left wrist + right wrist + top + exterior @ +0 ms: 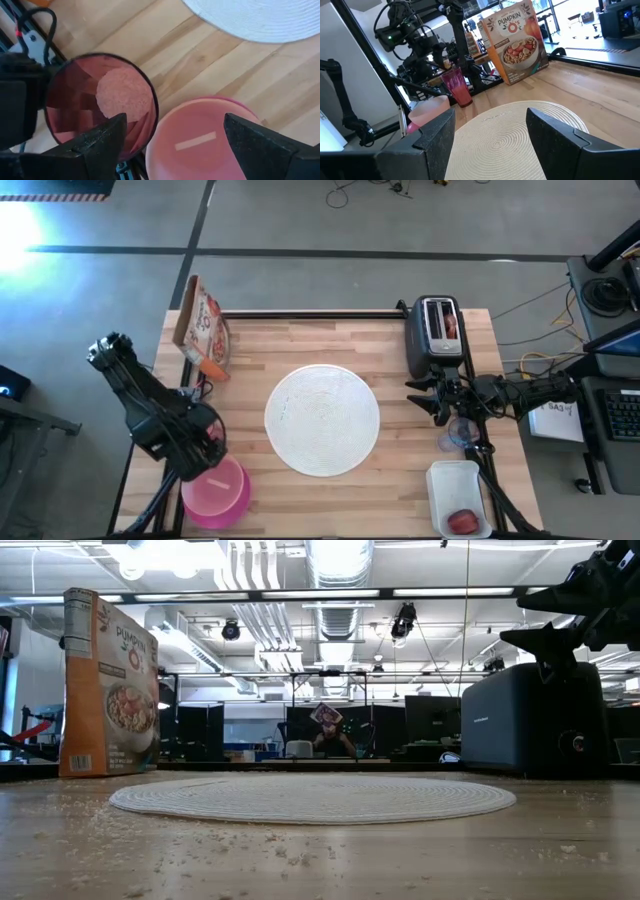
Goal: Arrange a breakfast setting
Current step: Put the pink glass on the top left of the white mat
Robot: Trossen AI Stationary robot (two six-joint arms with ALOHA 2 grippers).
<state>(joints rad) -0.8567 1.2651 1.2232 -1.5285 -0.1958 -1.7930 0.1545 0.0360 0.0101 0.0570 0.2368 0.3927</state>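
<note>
Above the magenta bowl (200,140), left tool (172,145) spread wide — empty, right tool (490,145) spread too

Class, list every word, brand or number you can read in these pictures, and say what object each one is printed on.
"PUMPKIN O's": front of the cereal box, in the right wrist view; the low view shows "PUMPKIN".
Smaller print on the cereal box: too small to read.
Light lettering on the toaster side: too blurred to read.
Nothing else legible.
</note>
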